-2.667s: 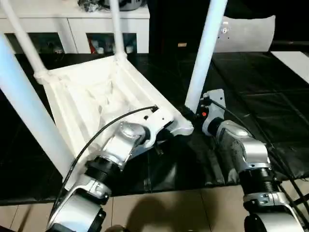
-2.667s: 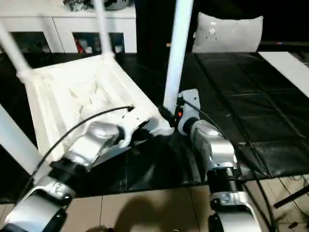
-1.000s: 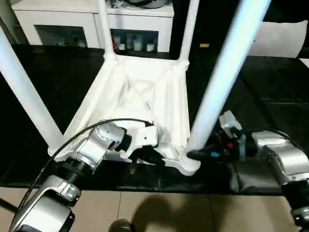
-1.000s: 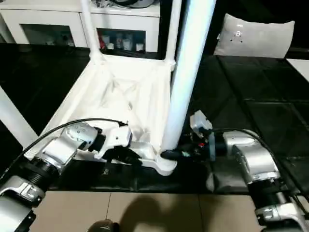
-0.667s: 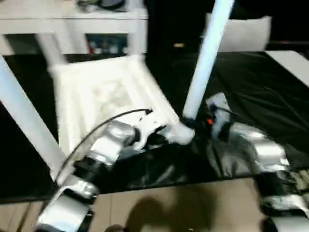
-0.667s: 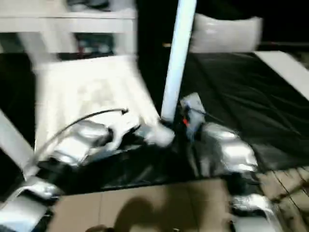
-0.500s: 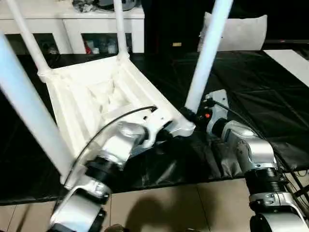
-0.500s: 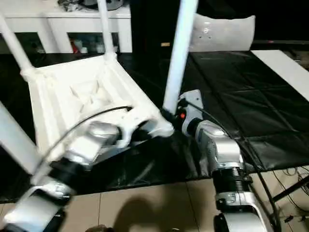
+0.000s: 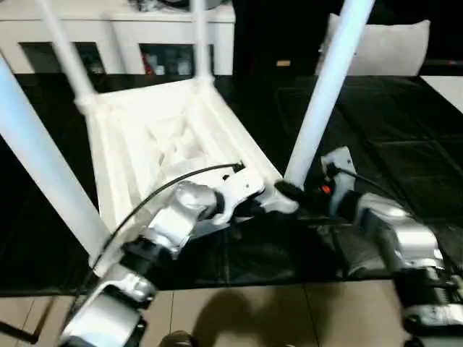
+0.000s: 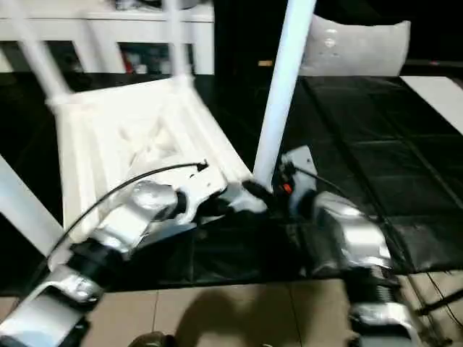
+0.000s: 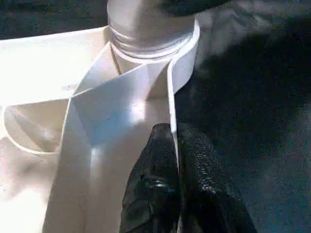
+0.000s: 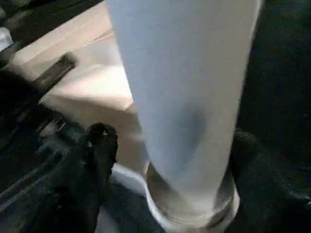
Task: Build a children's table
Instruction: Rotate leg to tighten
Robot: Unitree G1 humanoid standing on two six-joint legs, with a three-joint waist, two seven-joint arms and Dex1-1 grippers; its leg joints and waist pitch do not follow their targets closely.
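Black work table (image 9: pixel 405 137); left tool (image 11: pixel 172 145) pinches children's table (image 9: pixel 155 141) rim; right tool (image 12: pixel 167 145) straddles leg, fingertips hidden.

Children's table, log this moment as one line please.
children's table: upside down, four legs standing | left gripper: shut on rim wall by corner socket | right gripper: fingers either side of near leg

**Table upside down, four legs up**

Small white plastic children's table (image 9: pixel 163 137), lying inverted on black cover, ribbed underside facing up, turned at an angle. Four white tubular legs rising from rounded corner sockets: near leg (image 9: pixel 329 87) seated in its socket (image 11: pixel 146 46), another large at left (image 9: pixel 43 173), two thinner at the far corners. Seemingly threaded at the collar, though blurred.
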